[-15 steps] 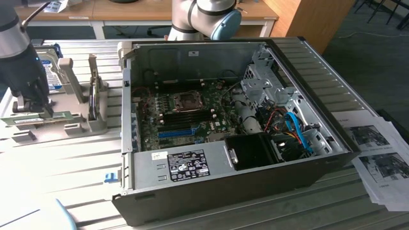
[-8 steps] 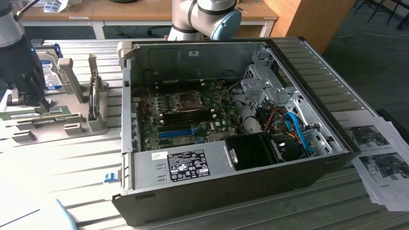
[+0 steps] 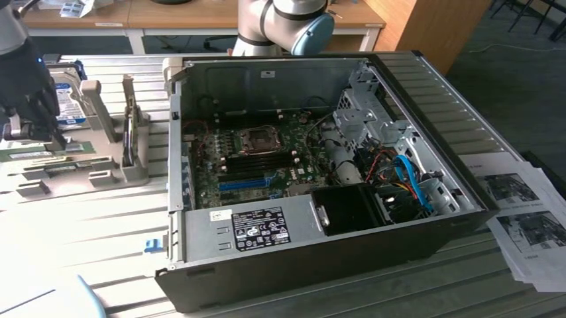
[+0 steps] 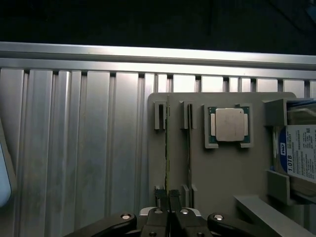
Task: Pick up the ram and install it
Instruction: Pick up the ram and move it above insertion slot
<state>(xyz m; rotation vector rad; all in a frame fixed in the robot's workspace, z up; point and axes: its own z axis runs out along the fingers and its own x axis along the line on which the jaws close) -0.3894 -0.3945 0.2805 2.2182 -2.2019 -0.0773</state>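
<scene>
Of two green ram sticks, one stands on edge in a grey holder plate [image 4: 222,173] and one is lifted out of its slot. One ram [image 4: 168,143] runs straight into my gripper [image 4: 168,198], whose dark fingers [image 4: 161,197] are pressed together around its near end. The second ram [image 4: 189,148] stands free beside it. In the exterior view my gripper [image 3: 53,140] hangs low over the holder [image 3: 97,175] at that view's far left, with a green ram [image 3: 26,154] held in it. The open computer case [image 3: 309,258] sits in the middle, its motherboard's dark memory slots [image 3: 265,159] exposed.
A processor chip [image 4: 229,124] rests in a pocket of the holder, and a hard drive [image 4: 298,158] with a blue-white label stands at its edge. A blue slot [image 3: 243,183], cables and a black fan box [image 3: 354,209] crowd the case. Printed sheets [image 3: 526,218] lie at the exterior view's right.
</scene>
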